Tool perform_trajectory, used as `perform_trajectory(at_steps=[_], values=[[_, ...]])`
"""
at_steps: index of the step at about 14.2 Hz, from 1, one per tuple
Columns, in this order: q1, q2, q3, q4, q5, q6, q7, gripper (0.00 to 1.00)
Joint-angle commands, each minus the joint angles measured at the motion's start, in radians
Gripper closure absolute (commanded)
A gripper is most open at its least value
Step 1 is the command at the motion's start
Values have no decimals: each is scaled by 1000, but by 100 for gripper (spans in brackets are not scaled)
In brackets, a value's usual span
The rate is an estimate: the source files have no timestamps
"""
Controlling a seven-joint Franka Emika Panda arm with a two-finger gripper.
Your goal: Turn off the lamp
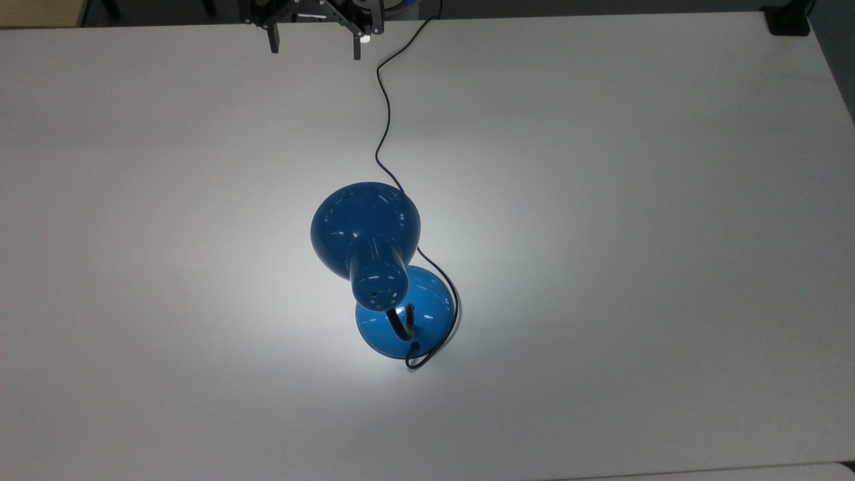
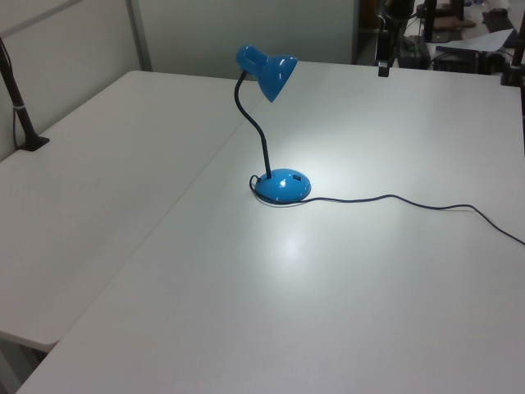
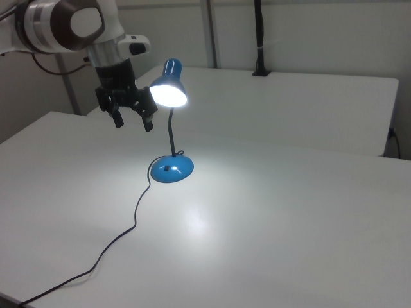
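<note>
The blue lamp [image 1: 366, 230] stands in the middle of the white table [image 1: 634, 200], lit, casting a bright patch around its round base [image 1: 427, 314]. In the left view the lamp [image 2: 267, 74] has its shade tilted over the base [image 2: 283, 186] on a black bendy neck. In the right view the lamp [image 3: 169, 86] glows brightly. My gripper [image 1: 314, 50] hangs open and empty at the table's far edge in the top view. The right view has the gripper [image 3: 133, 120] high above the table, at the right view's left of the shade.
The lamp's thin black cord [image 1: 382, 120] snakes from the base to the table's far edge, close to the gripper. In the left view the cord [image 2: 410, 203] runs off to the left view's right. A black clamp [image 1: 787, 23] sits at a table corner.
</note>
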Motion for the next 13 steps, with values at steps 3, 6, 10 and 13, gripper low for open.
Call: perform_trajectory(at_steps=[3,6,10,13], values=[[-10,9,-2,25,8,-30,-23,18],[-8,12,0,23,8,-26,-24,91],[-7,12,1,20,8,-26,-24,100],[-2,19,1,19,8,-23,-27,100]])
